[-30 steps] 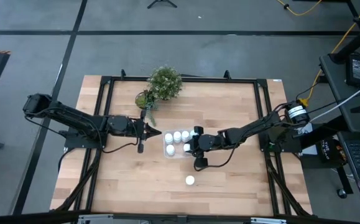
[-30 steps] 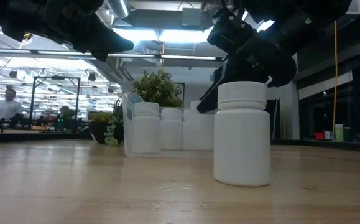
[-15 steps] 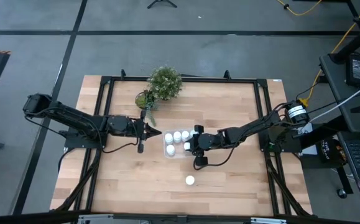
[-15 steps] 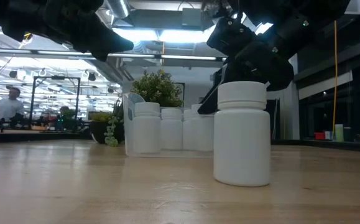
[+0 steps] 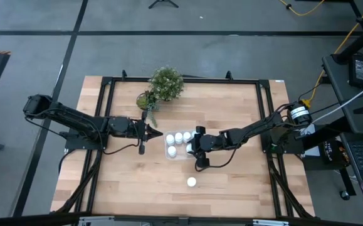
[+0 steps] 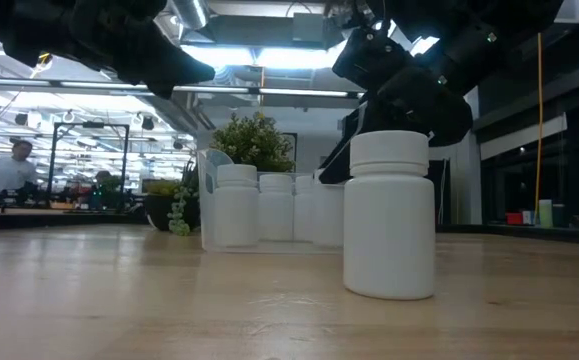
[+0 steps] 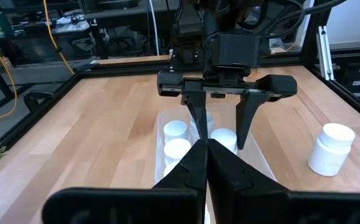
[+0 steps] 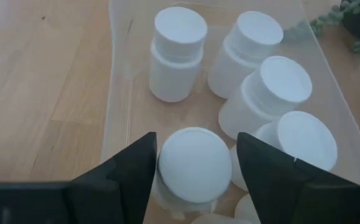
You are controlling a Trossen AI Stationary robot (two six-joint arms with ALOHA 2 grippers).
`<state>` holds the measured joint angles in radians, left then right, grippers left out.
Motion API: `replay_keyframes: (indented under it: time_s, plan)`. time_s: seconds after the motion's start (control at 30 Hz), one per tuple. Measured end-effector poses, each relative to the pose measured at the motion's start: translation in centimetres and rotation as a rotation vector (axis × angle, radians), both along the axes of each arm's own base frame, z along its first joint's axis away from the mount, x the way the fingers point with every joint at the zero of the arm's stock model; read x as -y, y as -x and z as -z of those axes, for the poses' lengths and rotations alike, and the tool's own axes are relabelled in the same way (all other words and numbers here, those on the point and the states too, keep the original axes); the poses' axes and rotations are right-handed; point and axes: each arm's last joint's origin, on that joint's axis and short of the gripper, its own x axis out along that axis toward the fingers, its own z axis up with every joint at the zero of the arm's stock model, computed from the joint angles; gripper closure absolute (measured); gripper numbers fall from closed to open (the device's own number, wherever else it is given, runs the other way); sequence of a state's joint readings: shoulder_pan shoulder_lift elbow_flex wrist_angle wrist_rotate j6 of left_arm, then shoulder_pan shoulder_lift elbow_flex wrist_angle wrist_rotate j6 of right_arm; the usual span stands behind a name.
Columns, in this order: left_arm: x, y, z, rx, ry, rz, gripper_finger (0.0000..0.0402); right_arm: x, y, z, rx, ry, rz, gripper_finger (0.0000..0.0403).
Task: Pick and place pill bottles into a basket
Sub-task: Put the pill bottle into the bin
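Note:
The clear basket point(image 5: 167, 156) stands mid-table and holds several white pill bottles point(image 5: 178, 137), upright on its floor. My right gripper point(image 8: 195, 163) is open over the basket's right end. Its fingers point(image 7: 244, 122) stand on either side of one upright bottle point(image 8: 194, 158) with a small gap, touching nothing. My left gripper point(image 5: 160, 133) is shut and empty, hovering at the basket's left end. One more bottle point(image 5: 192, 182) stands alone on the table nearer the front edge, and shows large in the low view point(image 6: 389, 215).
A potted green plant point(image 5: 166, 83) and a smaller pot point(image 5: 145, 100) stand at the far side, left of centre. A black frame point(image 5: 106, 81) runs round the table. Bare wood lies left, right and in front of the basket.
My right gripper has shifted slightly above the basket. The bottle between its fingers sits a little lower among the others in the low view. My left arm has kept still.

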<state>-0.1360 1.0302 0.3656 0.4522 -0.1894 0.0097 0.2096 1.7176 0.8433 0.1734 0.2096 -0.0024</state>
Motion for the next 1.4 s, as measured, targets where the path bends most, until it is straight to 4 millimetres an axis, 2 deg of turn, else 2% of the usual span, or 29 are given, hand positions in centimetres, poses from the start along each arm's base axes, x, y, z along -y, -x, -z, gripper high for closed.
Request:
replay_keyframes:
  time_s: [0.23,0.37,0.5,0.7,0.83,0.97,1.0,1.07,1.27,1.4]
  plan:
    - [0.0,0.0,0.0,0.0,0.001,0.0,0.0396,0.0,-0.1,-0.1,0.001,0.004,-0.004,0.0197]
    - [0.0,0.0,0.0,0.001,0.012,-0.003,0.0399,-0.1,-0.3,-1.1,-0.001,0.043,-0.035,0.0204]
    - [0.1,0.0,0.0,-0.004,-0.009,0.024,0.0398,-0.2,-0.3,-4.0,0.029,0.04,-0.041,0.0208]
    - [0.2,0.0,0.1,-0.01,-0.052,0.088,0.037,-0.7,2.1,-8.1,0.049,0.035,-0.07,0.0212]
    - [0.3,0.0,0.1,-0.009,-0.072,0.1,0.0327,-1.0,4.6,-10.0,0.095,0.053,-0.064,0.0258]
    - [0.3,0.0,0.0,-0.003,-0.065,0.098,0.0272,-1.1,7.5,-11.2,0.135,0.101,0.009,0.0349]
    - [0.3,0.0,0.0,-0.003,-0.064,0.098,0.0259,-1.1,8.2,-11.3,0.149,0.105,0.011,0.0374]
    - [0.3,0.0,0.0,-0.003,-0.064,0.098,0.0236,-1.4,9.5,-10.9,0.177,0.097,0.008,0.0392]
    - [0.5,0.0,0.0,-0.003,-0.058,0.111,0.0199,-1.7,13.0,-7.5,0.272,-0.003,0.04,0.0399]
    - [0.5,-0.3,-0.9,0.022,0.088,0.034,0.0198,-1.6,14.7,-5.5,0.356,-0.056,0.084,0.0394]
